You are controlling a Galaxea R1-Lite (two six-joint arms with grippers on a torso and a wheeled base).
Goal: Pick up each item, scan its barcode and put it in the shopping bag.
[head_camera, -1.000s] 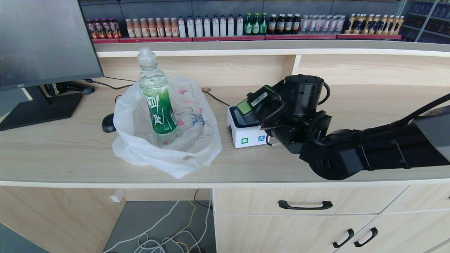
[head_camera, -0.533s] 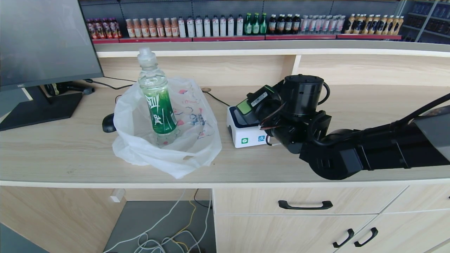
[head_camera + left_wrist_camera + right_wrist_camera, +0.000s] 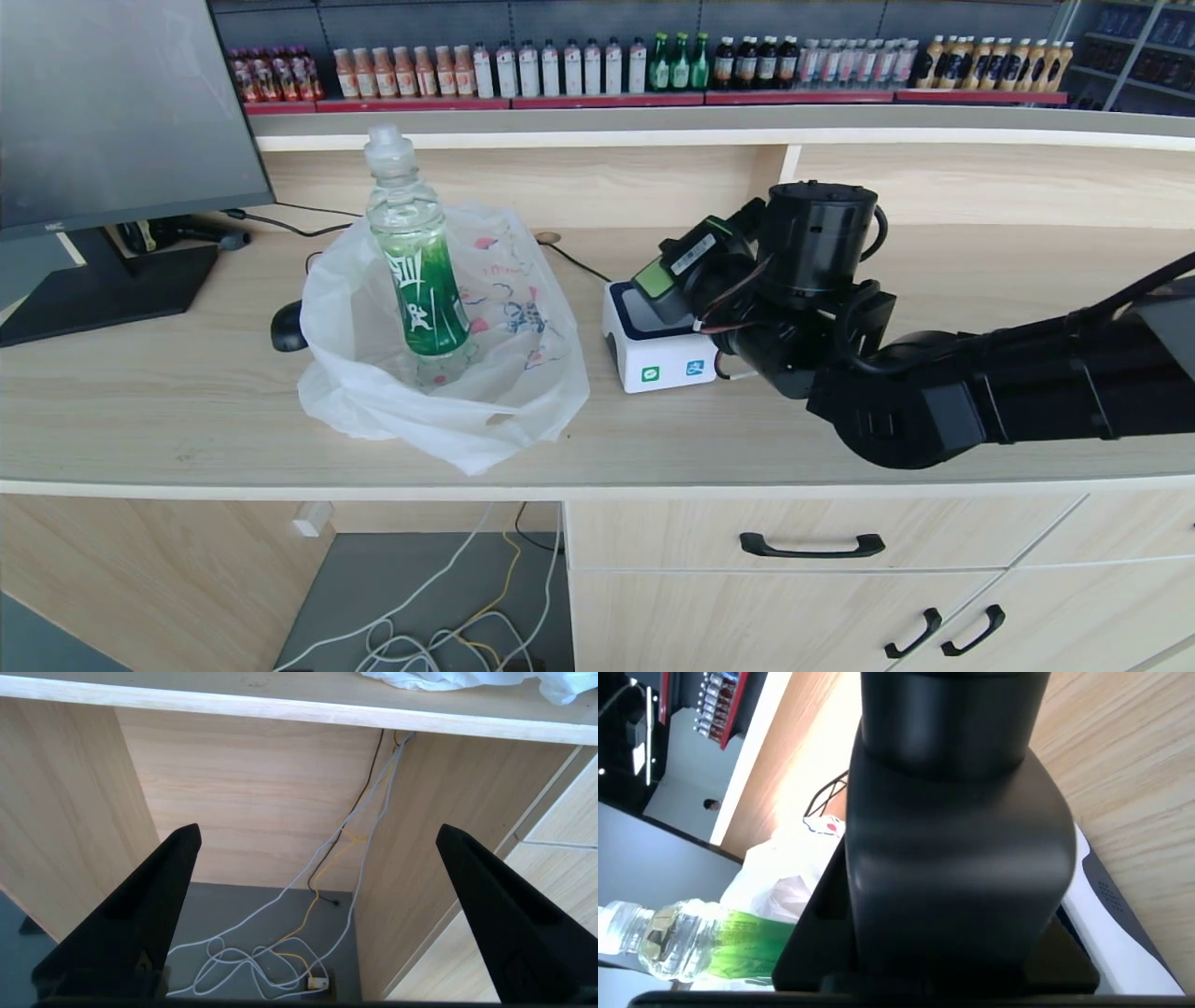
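Head view, checkout counter point(image 3: 187, 420). The right gripper point(image 3: 698, 273) hangs just above the white scanner point(image 3: 653, 359), and its fingers appear closed on a small black item with a green end point(image 3: 665, 276). The contact itself is hidden behind the wrist, so the hold is judged, not seen. The item's white barcode label point(image 3: 693, 254) faces up and away from the scanner's window. The item's long axis runs from about eight o'clock to two o'clock, tilted, with its low end towards the scanner.

The shopping bag point(image 3: 373, 401) lies at nine o'clock from the right gripper, well apart from it, with the scanner between the two. Its mouth is open upward. A clear bottle point(image 3: 420, 280) with a green label stands upright inside and takes up the middle of the opening. The freer gap in the bag seems to be on the side nearest the scanner.

The left gripper point(image 3: 318, 859) is spread wide and empty. It sits higher than the counter edge, pointing at loose cables point(image 3: 280, 952) on the floor. The right arm is therefore the nearer one and the one carrying the load. The step in hand is probably the scan.
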